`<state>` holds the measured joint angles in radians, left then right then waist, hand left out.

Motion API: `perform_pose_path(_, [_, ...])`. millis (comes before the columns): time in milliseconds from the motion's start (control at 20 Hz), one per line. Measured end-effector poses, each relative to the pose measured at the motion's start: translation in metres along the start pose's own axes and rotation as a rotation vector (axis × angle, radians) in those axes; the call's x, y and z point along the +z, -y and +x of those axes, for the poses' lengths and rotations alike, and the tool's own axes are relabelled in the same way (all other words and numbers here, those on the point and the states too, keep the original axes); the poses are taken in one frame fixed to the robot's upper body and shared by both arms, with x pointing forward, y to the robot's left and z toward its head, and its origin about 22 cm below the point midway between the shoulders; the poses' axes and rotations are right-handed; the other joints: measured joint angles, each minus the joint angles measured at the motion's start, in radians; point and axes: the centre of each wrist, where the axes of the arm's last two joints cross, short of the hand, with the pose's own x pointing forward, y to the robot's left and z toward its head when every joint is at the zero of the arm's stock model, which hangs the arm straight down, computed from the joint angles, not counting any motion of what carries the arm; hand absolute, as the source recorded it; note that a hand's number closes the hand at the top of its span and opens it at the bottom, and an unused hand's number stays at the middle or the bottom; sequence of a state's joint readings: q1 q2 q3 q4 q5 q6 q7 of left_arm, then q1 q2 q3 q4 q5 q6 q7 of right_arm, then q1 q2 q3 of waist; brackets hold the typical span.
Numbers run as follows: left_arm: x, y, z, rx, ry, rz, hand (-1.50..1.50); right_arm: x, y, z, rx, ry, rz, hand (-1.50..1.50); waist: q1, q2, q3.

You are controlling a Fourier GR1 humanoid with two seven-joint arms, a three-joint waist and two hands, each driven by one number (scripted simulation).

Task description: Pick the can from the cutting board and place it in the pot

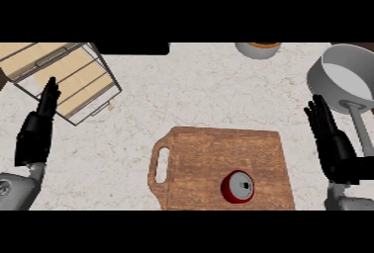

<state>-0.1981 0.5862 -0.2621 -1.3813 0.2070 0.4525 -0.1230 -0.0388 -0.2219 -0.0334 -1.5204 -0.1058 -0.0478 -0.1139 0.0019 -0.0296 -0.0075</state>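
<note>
As neither hand touches the can (238,186), I judge that the task is at its first step, the reach, and nothing is picked yet. The can is red with a grey top, and it stands upright on the cutting board (219,153), in the part of the board nearest to the robot and a little toward its right side. The pot (319,81) sits on the counter (190,89) at the far right, well apart from the board, and its long handle (358,126) points back toward the robot. The right hand (332,143) shows at the right edge, just beside this handle, with its fingers straight and apart from the thumb, holding nothing. The left hand (38,131) rests at the left edge near a rack (70,79), fingers up and straight, also holding nothing. A small cup (257,49) is at the far edge and has no part in the task. The right hand is nearer to both the can and the pot, so it seems the better choice. The next move calls for bringing it inward and down over the board, then curling the fingers round the side of the can while the can stays upright. The handle is close to this hand, so the path should avoid knocking it.
</note>
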Motion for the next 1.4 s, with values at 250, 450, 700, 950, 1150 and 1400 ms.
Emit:
perform_pose_path(250, [0.014, 0.016, -0.001, 0.119, -0.021, 0.015, 0.0, 0.014, 0.011, 0.048, 0.123, 0.342, -0.07, 1.5, -0.042, -0.004, 0.002])
perform_pose_path(450, [0.029, 0.031, -0.006, 0.225, -0.076, 0.028, 0.0, 0.039, 0.052, 0.059, 0.359, 0.401, -0.331, -1.5, -0.118, -0.012, -0.004])
perform_pose_path(700, [0.05, 0.053, -0.003, 0.332, -0.075, -0.002, 0.0, 0.092, 0.024, 0.063, 0.432, 0.532, -0.499, -1.5, -0.098, -0.001, 0.002])
perform_pose_path(950, [0.058, 0.062, -0.002, 0.376, -0.069, -0.021, 0.0, 0.143, -0.014, 0.084, 0.479, 0.649, -0.512, -1.5, -0.077, 0.008, 0.004])
perform_pose_path(1150, [0.063, 0.065, 0.002, 0.388, -0.055, -0.035, 0.0, 0.181, -0.032, 0.085, 0.572, 0.539, -0.482, -1.5, -0.059, 0.015, 0.003])
perform_pose_path(1400, [0.065, 0.067, 0.005, 0.391, -0.026, -0.057, 0.0, 0.222, -0.043, 0.075, 0.725, 0.287, -0.363, -1.5, -0.034, 0.032, 0.0])
